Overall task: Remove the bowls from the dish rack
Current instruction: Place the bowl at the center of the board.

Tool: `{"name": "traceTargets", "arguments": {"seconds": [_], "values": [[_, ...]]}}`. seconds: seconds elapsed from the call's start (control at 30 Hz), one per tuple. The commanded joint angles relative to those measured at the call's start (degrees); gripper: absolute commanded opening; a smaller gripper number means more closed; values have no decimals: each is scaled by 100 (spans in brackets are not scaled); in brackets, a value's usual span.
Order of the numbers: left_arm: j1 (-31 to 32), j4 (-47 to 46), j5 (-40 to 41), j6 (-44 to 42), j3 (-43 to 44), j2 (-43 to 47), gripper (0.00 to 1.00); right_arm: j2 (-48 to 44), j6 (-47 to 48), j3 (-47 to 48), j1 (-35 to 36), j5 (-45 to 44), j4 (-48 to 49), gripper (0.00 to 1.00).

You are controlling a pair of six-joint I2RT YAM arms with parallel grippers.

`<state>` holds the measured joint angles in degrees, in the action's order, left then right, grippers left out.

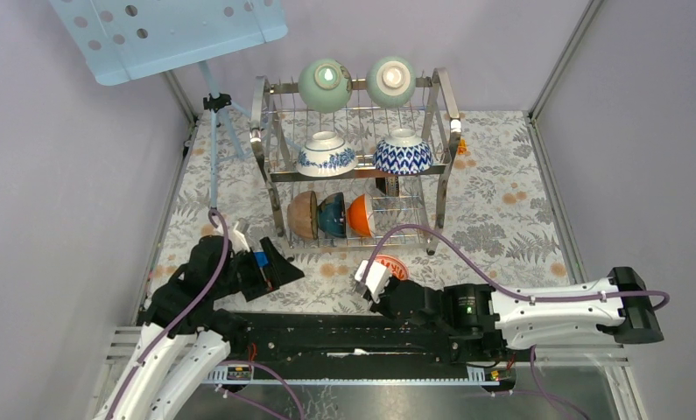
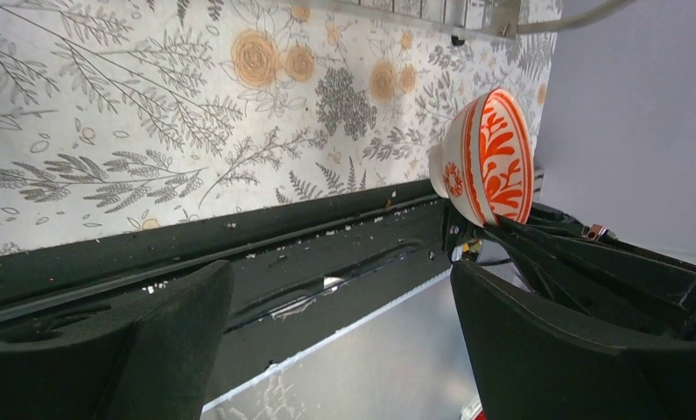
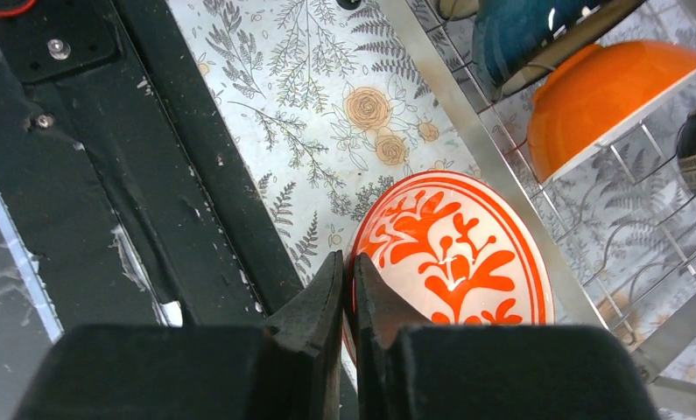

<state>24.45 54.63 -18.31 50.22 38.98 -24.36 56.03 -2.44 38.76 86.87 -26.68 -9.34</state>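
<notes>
R tool is clamped on the rim of the red-patterned white bowl, held tilted just in front of the dish rack, over the floral tabletop near its front edge; can't tell if the bowl touches down. L tool hangs wide apart w/ nothing in it, off to the left. Other 8 sit in the rack: pale green bowls up top, blue-and-white bowls mid tier, brown bowl, dark teal bowl & orange-white bowl on edge at the bottom, plus a small black patterned bowl there. Risks, as I judge them: it's a thin pinch on a glazed rim, so the bowl may pivot or slip out & chip; it's close to the front rail, so a swing could knock it; let go while tilted & it could roll. No brand, label or writing legible anywhere
</notes>
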Motion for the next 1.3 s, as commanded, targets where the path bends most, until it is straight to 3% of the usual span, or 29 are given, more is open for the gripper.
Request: {"name": "traceTargets", "arguments": {"seconds": [0.0, 0.37, 0.5, 0.7, 0.8, 1.27], "values": [[-19, -466, -563, 54, -152, 129, 99, 172, 729, 386, 325, -563, 430, 0], [201, -532, -368, -755, 239, -778, 99, 461, 1215, 559, 875, -862, 18, 0], [1121, -1063, 230, -481, 144, -1031, 99, 356, 1253, 500, 892, -844, -31, 0], [3313, -2221, 2070, 437, -133, -1549, 98, 273, 1452, 492, 968, -901, -166, 0], [3925, -2507, 2632, 570, -23, -1792, 98, 259, 1543, 527, 1052, -948, -299, 0], [4231, -2933, 2917, 420, 153, -2606, 98, 458, 2129, 501, 1720, -1298, -530, 0]]}}
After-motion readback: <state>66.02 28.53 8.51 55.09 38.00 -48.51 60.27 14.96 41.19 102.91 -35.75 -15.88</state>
